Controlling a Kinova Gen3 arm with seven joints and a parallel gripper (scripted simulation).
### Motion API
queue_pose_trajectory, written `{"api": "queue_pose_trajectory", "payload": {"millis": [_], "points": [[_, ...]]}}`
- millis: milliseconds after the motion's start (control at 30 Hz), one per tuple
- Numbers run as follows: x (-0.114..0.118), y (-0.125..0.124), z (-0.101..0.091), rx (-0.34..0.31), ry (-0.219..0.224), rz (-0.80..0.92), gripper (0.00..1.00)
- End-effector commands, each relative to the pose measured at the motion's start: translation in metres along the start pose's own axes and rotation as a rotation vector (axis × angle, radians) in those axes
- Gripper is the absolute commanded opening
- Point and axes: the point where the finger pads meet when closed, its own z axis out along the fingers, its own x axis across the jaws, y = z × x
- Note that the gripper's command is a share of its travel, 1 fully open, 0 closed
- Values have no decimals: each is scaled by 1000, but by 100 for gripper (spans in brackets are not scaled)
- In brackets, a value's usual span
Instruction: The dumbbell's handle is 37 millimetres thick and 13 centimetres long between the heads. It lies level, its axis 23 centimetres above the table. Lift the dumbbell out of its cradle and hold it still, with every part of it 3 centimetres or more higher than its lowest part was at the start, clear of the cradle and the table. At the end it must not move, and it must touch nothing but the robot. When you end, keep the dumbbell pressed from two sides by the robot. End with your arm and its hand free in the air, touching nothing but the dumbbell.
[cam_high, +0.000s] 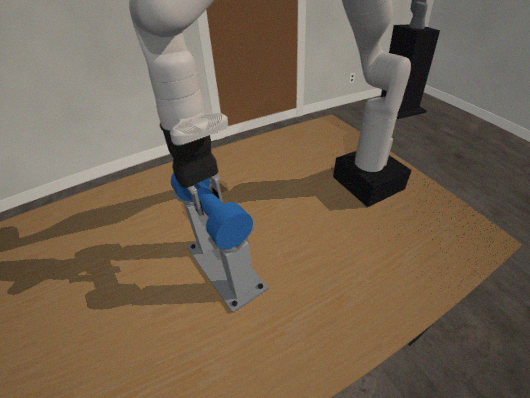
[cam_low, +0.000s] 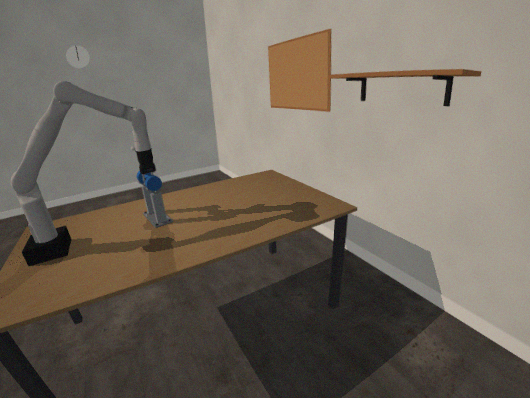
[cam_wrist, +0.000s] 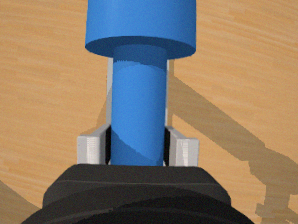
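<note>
A blue dumbbell (cam_high: 216, 212) lies level in a grey cradle (cam_high: 227, 267) on the wooden table. My gripper (cam_high: 206, 196) comes down from above and is shut on the dumbbell's handle, one finger on each side. In the wrist view the handle (cam_wrist: 137, 112) runs straight between my two fingers, with the far head (cam_wrist: 141, 18) beyond them. The near head is hidden under my hand in that view. In the exterior view the dumbbell (cam_low: 149, 180) still sits on top of the cradle (cam_low: 155, 207).
The arm's black base (cam_high: 372, 178) stands on the table to the right of the cradle. The table's edge runs along the front right. A second black pedestal (cam_high: 411, 65) stands on the floor behind. A wall shelf (cam_low: 405, 75) hangs far off.
</note>
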Motion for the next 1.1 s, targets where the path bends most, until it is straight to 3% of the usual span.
{"api": "queue_pose_trajectory", "payload": {"millis": [0,1067], "points": [[-1,0,-1,0,-2,0,0],[-1,0,-9,1,-2,0,0]]}}
